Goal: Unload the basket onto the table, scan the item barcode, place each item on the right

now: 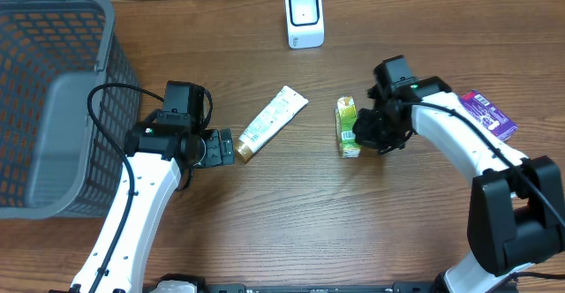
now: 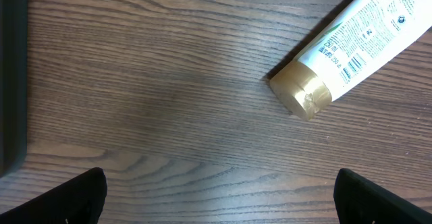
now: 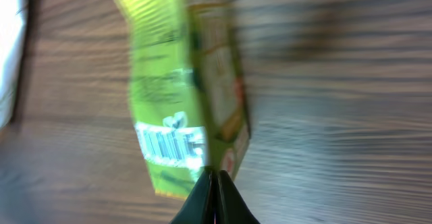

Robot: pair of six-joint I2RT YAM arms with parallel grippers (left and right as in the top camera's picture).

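The right end effector point(image 3: 214, 181) is pinched fully shut, its tips meeting at the lower edge of the green carton point(image 3: 182, 82). The right wrist view is smeared with blur, so I cannot tell whether they pinch that edge or only touch it. A barcode point(image 3: 169, 144) shows on the carton's side, too blurred to read. From overhead the carton point(image 1: 348, 127) lies on the desk point(image 1: 291, 222), well below the white scanner point(image 1: 305, 17).

The left end effector point(image 2: 219, 200) is spread wide with nothing in it; only its tips show in the left wrist view. Just beyond it lies a white tube point(image 2: 351, 45) with a gold cap, its far end cut off. A purple packet point(image 1: 488, 115) is partly hidden behind the right arm, and a grey basket point(image 1: 53, 108) runs off the left edge.
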